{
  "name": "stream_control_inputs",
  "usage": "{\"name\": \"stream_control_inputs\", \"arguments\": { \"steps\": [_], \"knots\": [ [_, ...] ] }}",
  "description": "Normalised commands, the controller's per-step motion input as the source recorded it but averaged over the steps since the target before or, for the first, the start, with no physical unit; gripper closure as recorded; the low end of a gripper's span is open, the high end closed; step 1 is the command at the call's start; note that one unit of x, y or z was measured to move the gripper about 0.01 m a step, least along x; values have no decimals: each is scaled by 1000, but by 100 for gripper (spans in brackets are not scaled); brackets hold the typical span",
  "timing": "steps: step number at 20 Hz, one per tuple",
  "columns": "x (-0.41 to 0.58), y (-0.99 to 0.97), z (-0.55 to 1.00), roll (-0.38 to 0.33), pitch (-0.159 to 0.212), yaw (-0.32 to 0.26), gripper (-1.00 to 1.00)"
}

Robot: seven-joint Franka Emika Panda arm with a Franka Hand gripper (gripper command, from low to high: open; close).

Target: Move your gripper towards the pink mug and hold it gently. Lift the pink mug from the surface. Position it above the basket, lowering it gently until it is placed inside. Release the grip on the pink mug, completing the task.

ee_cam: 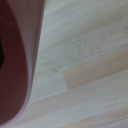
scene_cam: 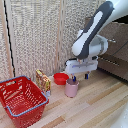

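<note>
- Pale pink mug (scene_cam: 72, 88) upright on the light wooden surface (scene_cam: 100, 107), just right of centre in the exterior view, lower half of the frame.
- White end effector (scene_cam: 80, 77) directly above the mug, one dark fingertip at the mug's opening just right of its middle, the other finger down beside the mug on the right.
- Fingers spread, one on each side of the mug's wall; contact with the wall not clear enough to tell.
- Thick white and grey arm (scene_cam: 91, 34) slanting down from the upper right corner to the end effector.
- Red mesh basket (scene_cam: 22, 101) with blue-grey rim at the lower left of the frame, well apart from the mug.
- Low red bowl (scene_cam: 61, 78) just behind and left of the mug, near it, gap or contact unclear.
- Yellow-brown box (scene_cam: 43, 81) standing between basket and bowl, printing too blurred to read.
- Pale slatted panels (scene_cam: 35, 35) across the back; brown cabinet (scene_cam: 116, 57) at the right edge.
- Wrist view: blurred pink curve of the mug (ee_cam: 17, 65) filling one side, pale wood planks (ee_cam: 85, 60) over the rest.
</note>
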Motion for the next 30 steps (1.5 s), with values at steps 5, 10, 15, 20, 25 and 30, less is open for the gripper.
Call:
{"name": "stream_control_inputs", "arguments": {
  "steps": [5, 10, 15, 20, 25, 30],
  "knots": [
    [-70, 0, -366, -31, 0, 6, 100],
    [-89, 0, -119, -2, -2, 0, 100],
    [-103, 0, -82, -2, -77, 0, 100],
    [-2, 0, 61, 35, -13, 0, 100],
    [4, 9, 178, 48, -3, 10, 100],
    [107, -11, 624, 104, 26, 21, 100]
  ]
}}
